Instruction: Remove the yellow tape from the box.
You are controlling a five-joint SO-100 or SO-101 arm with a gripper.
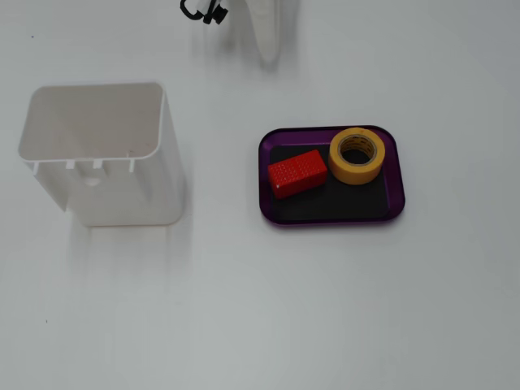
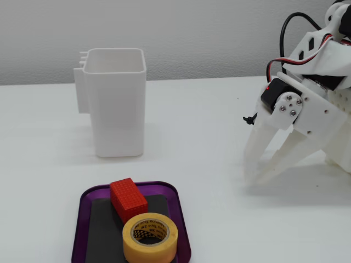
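Observation:
The yellow tape (image 1: 358, 171) (image 2: 149, 250) lies flat in the box (image 1: 333, 208) (image 2: 100, 230), a shallow purple tray with a black floor. In the fixed view from above it fills the tray's upper right corner. In the fixed view from the side it sits at the near end. A red block (image 1: 297, 173) (image 2: 129, 200) lies beside it in the tray, touching or nearly touching it. My white gripper (image 1: 268, 55) (image 2: 255, 178) rests well away from the tray, fingers pointing down at the table, tips together, holding nothing.
A tall white plastic bin (image 1: 97, 154) (image 2: 118, 104) stands open-topped on the white table, apart from the tray on the side away from the tape. The arm's body and cables (image 2: 312, 66) rise behind the gripper.

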